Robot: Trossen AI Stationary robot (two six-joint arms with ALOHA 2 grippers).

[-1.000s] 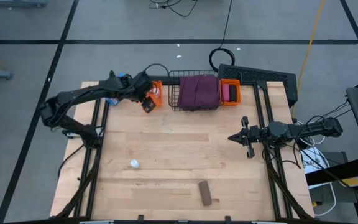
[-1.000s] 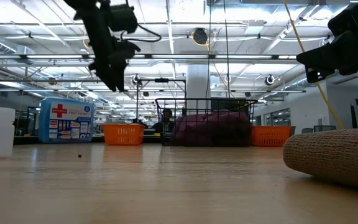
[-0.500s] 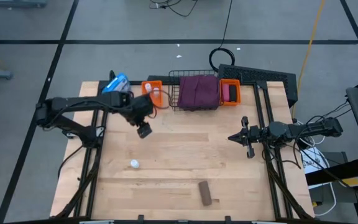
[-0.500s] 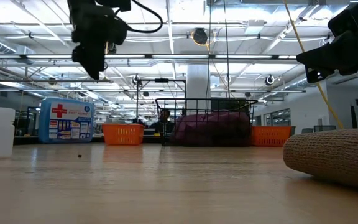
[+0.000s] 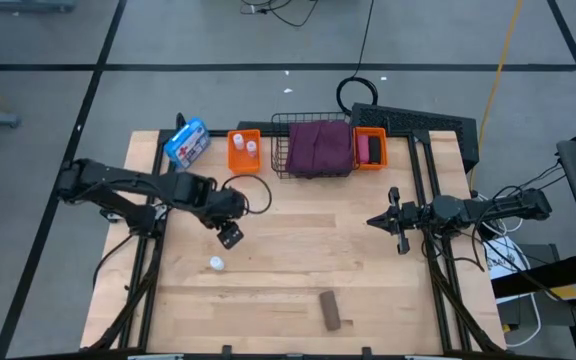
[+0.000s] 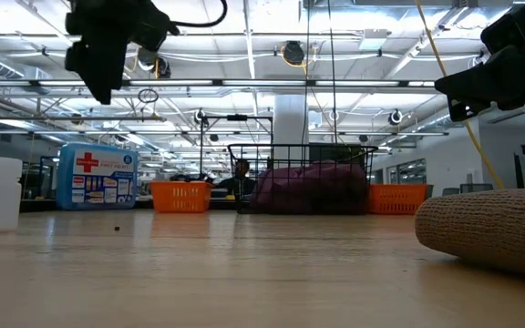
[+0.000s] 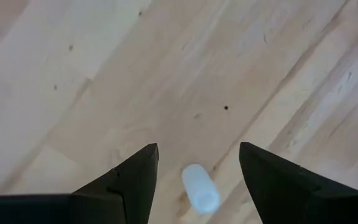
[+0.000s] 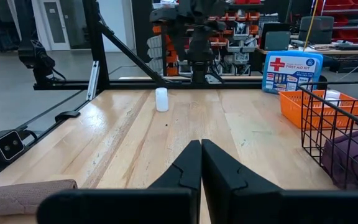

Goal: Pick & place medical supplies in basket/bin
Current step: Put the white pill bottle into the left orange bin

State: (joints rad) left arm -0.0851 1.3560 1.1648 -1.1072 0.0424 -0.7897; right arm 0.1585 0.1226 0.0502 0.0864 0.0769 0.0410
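Observation:
A white vial [image 5: 215, 264] stands on the table's near left part; the left wrist view shows it [image 7: 200, 188] below the gap of my open left gripper [image 7: 199, 155]. That gripper [image 5: 230, 235] hovers just far-right of the vial, touching nothing. Two more vials lie in the left orange bin [image 5: 244, 150]. The maroon cloth [image 5: 319, 146] fills the black wire basket [image 5: 280, 150]. Pink and black rolls sit in the right orange bin [image 5: 370, 148]. A brown roll [image 5: 331, 311] lies near the near edge. My right gripper [image 5: 396, 220] waits shut at the table's right.
The blue-and-white pouch with a red cross [image 5: 186, 142] stands at the far left, beside the left orange bin. The bins and basket line the far edge. Bare wood stretches between the two arms. Black frame rails run along the left and right sides.
My left gripper has swung from above the left orange bin toward the near edge, over the open table, and now hangs beside the lone vial. The blue-and-white pouch and the bin with two vials, earlier covered by the arm, show again. The right arm has kept still.

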